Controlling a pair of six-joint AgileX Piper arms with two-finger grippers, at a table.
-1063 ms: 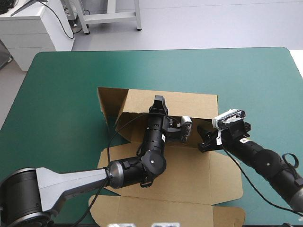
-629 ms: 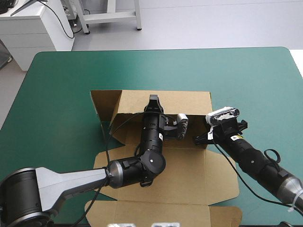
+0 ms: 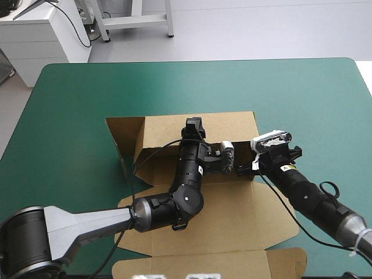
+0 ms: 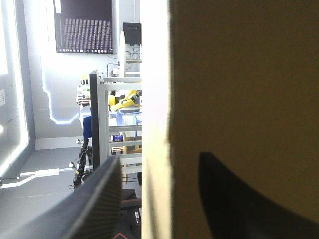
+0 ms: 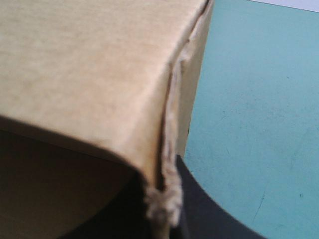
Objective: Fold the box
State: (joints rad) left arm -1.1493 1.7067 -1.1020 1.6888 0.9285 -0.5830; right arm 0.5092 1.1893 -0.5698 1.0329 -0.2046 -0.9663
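Box [image 3: 163,127], I think, is light and stiff and bends only at its folds. My left claw [image 4: 157,169] is open at, and my right claw [image 5: 162,199] pinches, its standing back wall's edge.

The box [image 3: 197,125] is plain brown board with no print. Its frayed corner edge is paler, almost cream. The worktop [image 3: 81,93] is an even teal-green all over. The left tool [image 3: 195,123] and the right tool [image 3: 243,170] both have black fingers [image 4: 94,204], and the left's show a faint woven texture.
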